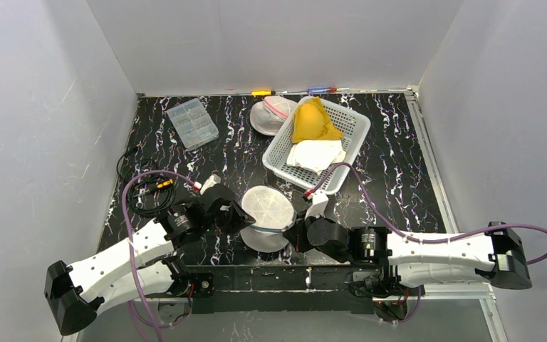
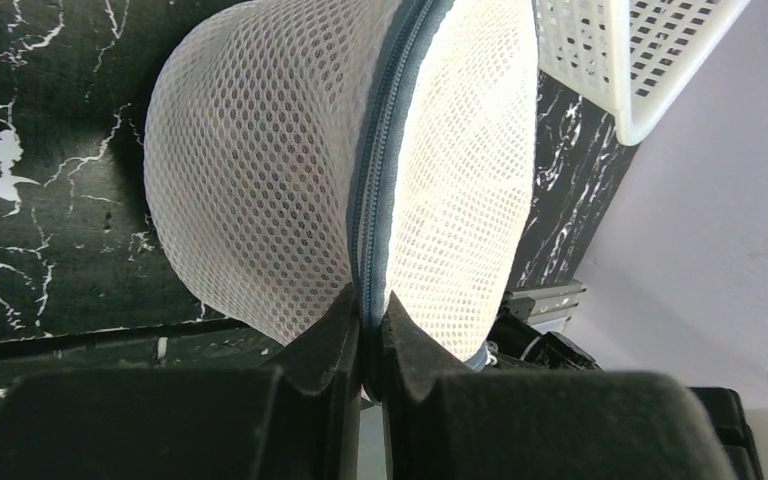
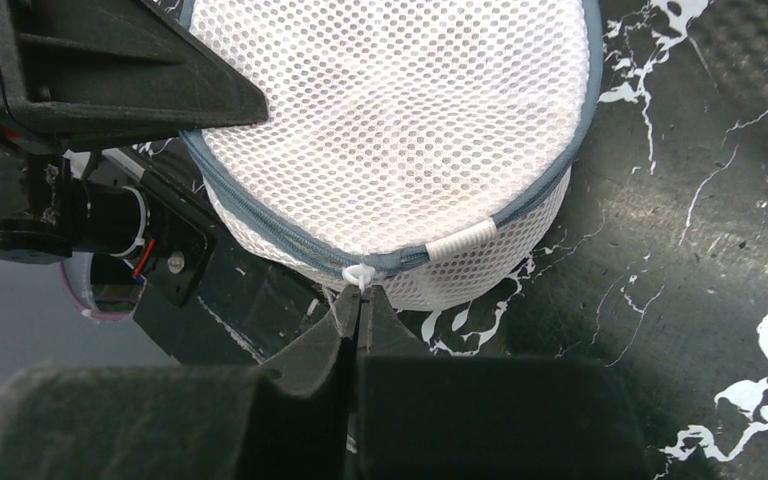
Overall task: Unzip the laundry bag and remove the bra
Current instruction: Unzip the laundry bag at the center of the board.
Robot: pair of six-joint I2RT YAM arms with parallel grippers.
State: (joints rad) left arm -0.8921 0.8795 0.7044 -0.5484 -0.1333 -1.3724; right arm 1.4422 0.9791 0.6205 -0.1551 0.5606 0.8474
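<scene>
On my screen I see a black table [image 1: 399, 164] veined with white marbling, closed in by a plain white back wall [image 1: 271, 43], a left wall [image 1: 35, 107] and a right wall [image 1: 513, 107], all under soft, even light.

Bright, even light is falling from overhead, and the white walls [image 1: 271, 43] are washing out pale. Just ahead of the left gripper [image 2: 368, 325], the laundry bag [image 2: 260, 190] is glaring white along its far side. Nearest each lens the dark fingers [image 3: 290, 390] are blurring softly, and right of the right gripper [image 3: 358, 305] the table [image 3: 720, 120] is catching a grey sheen.
</scene>
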